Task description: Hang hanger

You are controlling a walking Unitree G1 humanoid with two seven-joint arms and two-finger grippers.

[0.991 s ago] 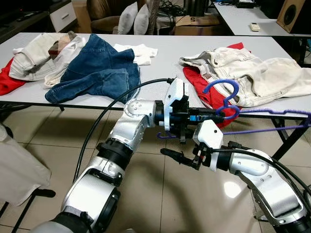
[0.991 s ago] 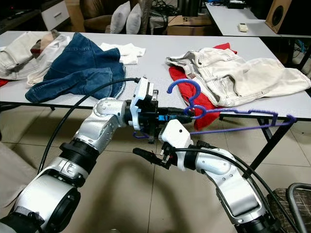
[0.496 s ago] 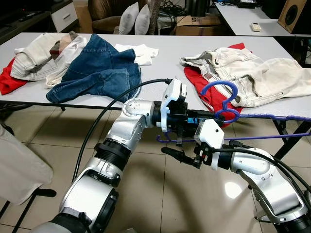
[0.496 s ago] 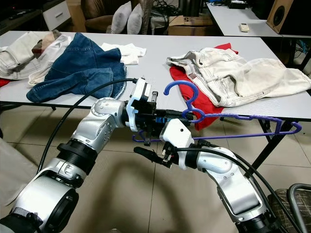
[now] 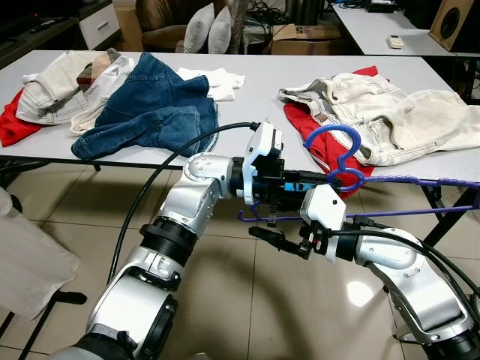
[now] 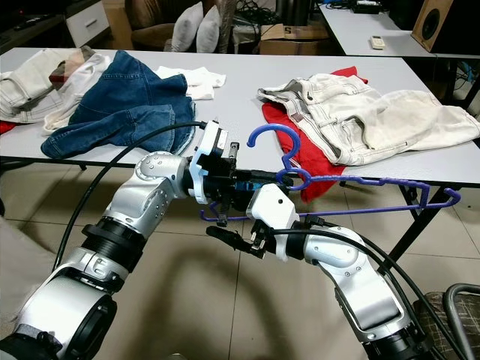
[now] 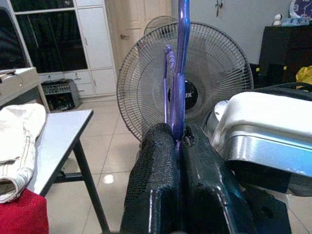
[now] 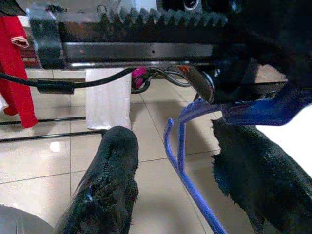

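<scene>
Jaws clamped, the left gripper (image 7: 178, 146) holds the purple plastic hanger (image 6: 360, 196); the right gripper (image 8: 175, 165) gapes empty, apparently just beneath. Ahead stands a white clothes-strewn table (image 5: 255, 97) on glossy beige floor tiles (image 5: 247, 300).

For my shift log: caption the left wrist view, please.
Left gripper shut on the purple hanger, a standing fan behind it.

Bright, even indoor light; glare on floor (image 5: 358, 292), wrist views soft

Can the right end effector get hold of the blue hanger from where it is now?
Probably yes: the right end effector is open just below the blue hanger, nothing between them, though the left end effector already clamps it.
</scene>
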